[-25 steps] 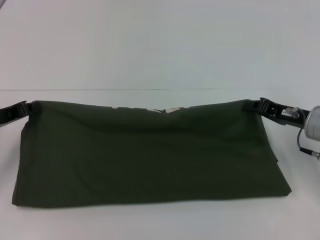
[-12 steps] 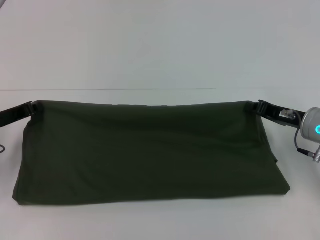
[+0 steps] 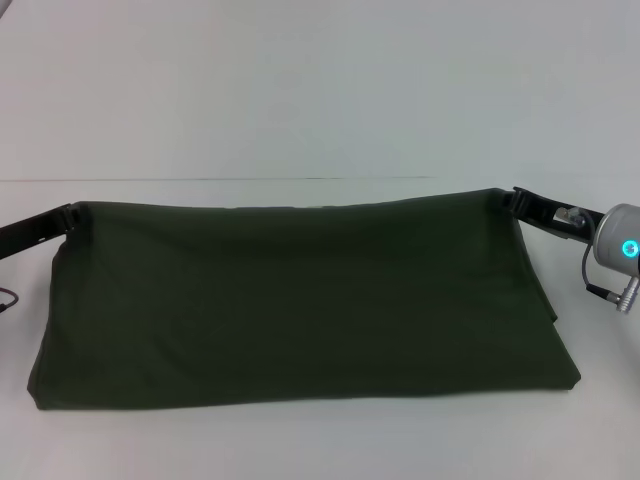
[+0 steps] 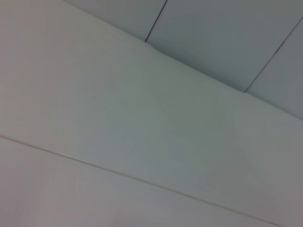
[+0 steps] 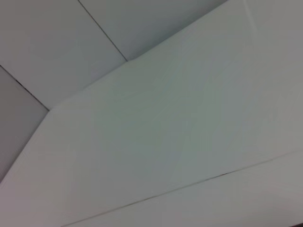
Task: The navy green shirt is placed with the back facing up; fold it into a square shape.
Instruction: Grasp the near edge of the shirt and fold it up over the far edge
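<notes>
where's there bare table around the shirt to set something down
Bare table lies wide beyond the navy green shirt, up to the far edge. A thin strip runs along its near hem. It is crowded at the shirt's far corners, where the left tool and right tool hold the cloth.

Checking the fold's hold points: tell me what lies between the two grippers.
In the head view, only the navy green shirt: its raised far edge spans from the left gripper to the right gripper.

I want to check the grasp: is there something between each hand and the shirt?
Nothing visible. In the head view the left hand meets the navy green shirt at its far left corner, and the right hand at its far right corner.
</notes>
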Tool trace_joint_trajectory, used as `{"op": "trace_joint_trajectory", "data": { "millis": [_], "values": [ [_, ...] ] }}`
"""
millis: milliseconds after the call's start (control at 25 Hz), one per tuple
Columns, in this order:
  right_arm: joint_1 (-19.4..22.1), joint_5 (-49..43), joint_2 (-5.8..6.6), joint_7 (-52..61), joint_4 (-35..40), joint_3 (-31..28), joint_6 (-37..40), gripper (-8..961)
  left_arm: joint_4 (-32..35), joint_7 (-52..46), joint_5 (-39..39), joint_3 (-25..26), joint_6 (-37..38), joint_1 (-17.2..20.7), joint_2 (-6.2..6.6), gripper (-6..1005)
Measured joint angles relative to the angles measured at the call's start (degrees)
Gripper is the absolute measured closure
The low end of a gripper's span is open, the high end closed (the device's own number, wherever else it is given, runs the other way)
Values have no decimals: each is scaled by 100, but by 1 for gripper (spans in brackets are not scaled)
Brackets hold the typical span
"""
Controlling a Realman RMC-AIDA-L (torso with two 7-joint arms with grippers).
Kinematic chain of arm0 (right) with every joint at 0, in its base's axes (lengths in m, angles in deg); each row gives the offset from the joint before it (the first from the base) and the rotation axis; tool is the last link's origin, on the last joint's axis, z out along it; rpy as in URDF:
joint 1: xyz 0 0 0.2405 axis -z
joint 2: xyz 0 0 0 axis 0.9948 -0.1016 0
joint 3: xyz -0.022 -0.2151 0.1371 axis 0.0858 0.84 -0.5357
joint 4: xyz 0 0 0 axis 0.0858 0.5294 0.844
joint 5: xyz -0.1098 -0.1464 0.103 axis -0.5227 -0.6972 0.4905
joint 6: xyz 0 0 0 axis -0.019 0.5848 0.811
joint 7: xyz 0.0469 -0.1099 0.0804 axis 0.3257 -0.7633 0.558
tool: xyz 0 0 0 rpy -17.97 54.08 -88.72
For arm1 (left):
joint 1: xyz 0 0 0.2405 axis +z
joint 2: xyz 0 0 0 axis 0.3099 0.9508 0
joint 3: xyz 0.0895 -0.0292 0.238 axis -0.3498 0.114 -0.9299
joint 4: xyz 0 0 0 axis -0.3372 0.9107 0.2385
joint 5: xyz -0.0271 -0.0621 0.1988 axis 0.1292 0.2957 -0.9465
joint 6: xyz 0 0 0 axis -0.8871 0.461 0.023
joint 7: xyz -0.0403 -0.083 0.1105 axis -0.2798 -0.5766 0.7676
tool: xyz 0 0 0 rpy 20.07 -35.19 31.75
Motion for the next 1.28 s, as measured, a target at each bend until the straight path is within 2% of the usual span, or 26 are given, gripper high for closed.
{"op": "trace_joint_trajectory", "data": {
  "millis": [320,840,1120,1280],
  "values": [
    [-122,316,-14,-448,-301,86,-433,922,-51,100,85,0,-110,-16,-72,953],
    [-115,423,-15,-485,-304,126,-471,910,-118,226,243,1,-211,4,-79,914],
    [-141,430,-14,-488,-304,126,-511,902,-148,333,448,3,-374,19,-133,894],
    [-143,440,-15,-490,-304,126,-519,764,-150,427,780,9,-547,97,-170,882]
  ]
}}
